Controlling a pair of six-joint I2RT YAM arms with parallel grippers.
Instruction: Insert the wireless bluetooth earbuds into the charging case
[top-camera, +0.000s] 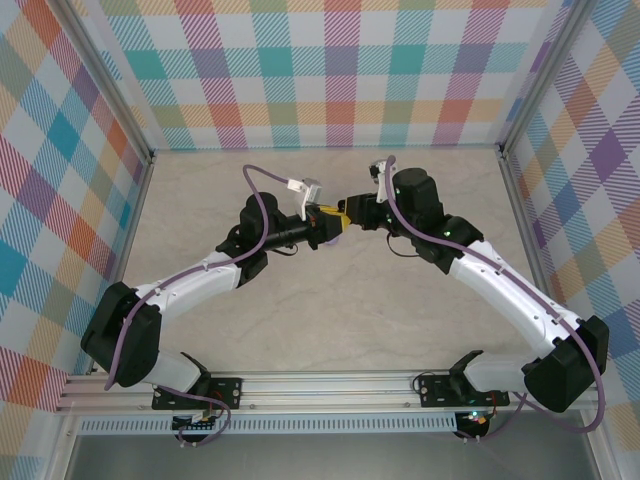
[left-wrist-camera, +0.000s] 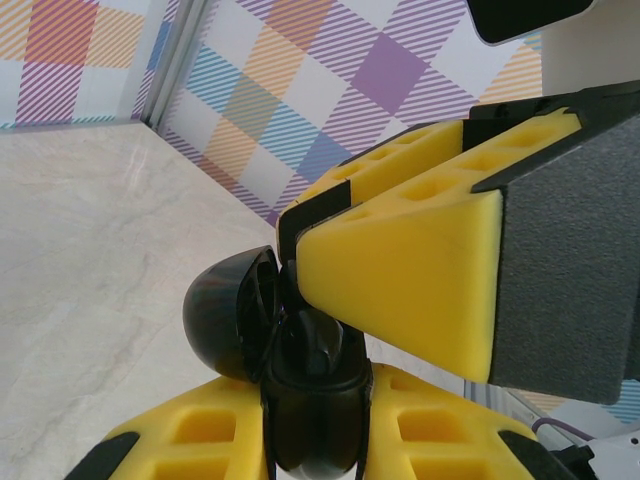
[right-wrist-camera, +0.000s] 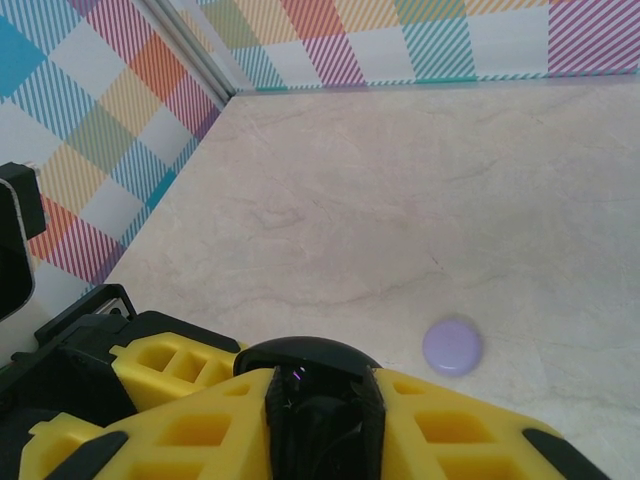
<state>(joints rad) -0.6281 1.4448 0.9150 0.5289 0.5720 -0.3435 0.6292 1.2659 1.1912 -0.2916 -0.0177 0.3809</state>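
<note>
Roughly mid-worktop, left gripper (left-wrist-camera: 315, 430) clamped the open black charging case (left-wrist-camera: 230, 320). Right gripper (right-wrist-camera: 320, 430) narrow, tips at its mouth; could not tell if it held an earbud. Lilac case (right-wrist-camera: 452, 347) lay on the worktop (right-wrist-camera: 400, 200). Risk: a skewed push could drop the earbud or jolt the case loose.

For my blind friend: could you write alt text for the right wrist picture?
A glossy black round case sits between yellow foam fingers at the bottom; beyond, a lilac round case lies on the pale marble table.

The left gripper (top-camera: 335, 226) and right gripper (top-camera: 350, 210) meet over the middle of the table (top-camera: 420, 330). The charging case (left-wrist-camera: 310, 400) sits between the left gripper's jaws. 1 round case (right-wrist-camera: 453, 346) lies on the table, apart.
</note>
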